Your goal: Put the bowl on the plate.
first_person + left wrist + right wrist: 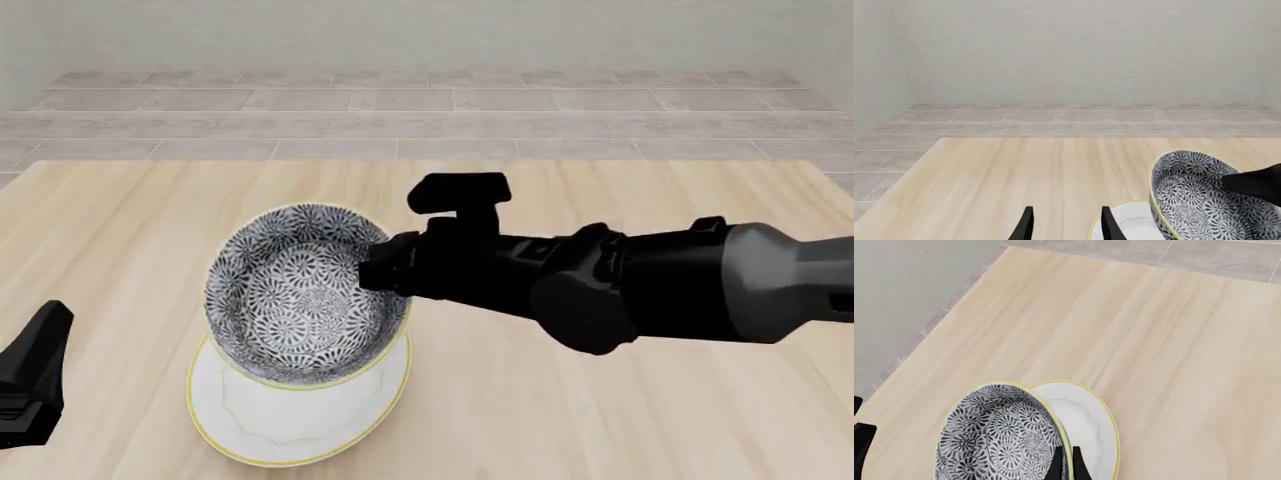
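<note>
The bowl (300, 295), blue-grey floral with a yellowish rim, hangs tilted with its opening turned toward the front camera. My right gripper (380, 270) is shut on its right rim; in the right wrist view the two fingertips (1056, 465) pinch that rim (1062, 450). The white plate (294, 430) with a gold rim lies flat on the table right under the bowl. Whether the bowl's low edge touches it I cannot tell. My left gripper (34, 385) sits at the table's near left, open and empty (1067, 222), with bowl (1194, 205) and plate (1131, 217) off to its side.
The light wooden table (601, 420) ends at a far edge (427, 160) with tiled floor beyond. My right arm (667, 290) stretches across the table's right half above the surface.
</note>
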Controlling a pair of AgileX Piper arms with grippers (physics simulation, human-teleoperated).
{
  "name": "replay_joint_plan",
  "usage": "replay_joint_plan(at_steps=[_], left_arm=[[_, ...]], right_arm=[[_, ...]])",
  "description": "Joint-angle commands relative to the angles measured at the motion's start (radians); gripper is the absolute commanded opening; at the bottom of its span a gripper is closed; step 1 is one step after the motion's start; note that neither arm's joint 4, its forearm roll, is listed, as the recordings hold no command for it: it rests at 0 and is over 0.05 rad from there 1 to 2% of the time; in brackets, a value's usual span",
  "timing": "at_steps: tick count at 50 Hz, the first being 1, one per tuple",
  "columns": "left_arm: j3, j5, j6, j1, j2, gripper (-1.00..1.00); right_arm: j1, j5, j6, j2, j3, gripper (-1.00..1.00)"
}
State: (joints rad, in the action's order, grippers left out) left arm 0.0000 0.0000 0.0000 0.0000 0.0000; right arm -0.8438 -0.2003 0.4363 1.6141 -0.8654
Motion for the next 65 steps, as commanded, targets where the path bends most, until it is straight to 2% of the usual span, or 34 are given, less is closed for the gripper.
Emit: replay_joint_plan(at_steps=[1,51,65], left_arm=[[0.000,0.000,0.000,0.000,0.000,1.00],[0.000,0.000,0.000,0.000,0.000,1.00],[0.000,0.000,0.000,0.000,0.000,1.00]], right_arm=[[-0.009,-0.020,0.015,0.027,-0.011,-1.00],[-0.023,-0.084,0.058,0.105,0.000,-1.00],[-0.018,-0.084,0.045,0.120,-0.001,-1.00]])
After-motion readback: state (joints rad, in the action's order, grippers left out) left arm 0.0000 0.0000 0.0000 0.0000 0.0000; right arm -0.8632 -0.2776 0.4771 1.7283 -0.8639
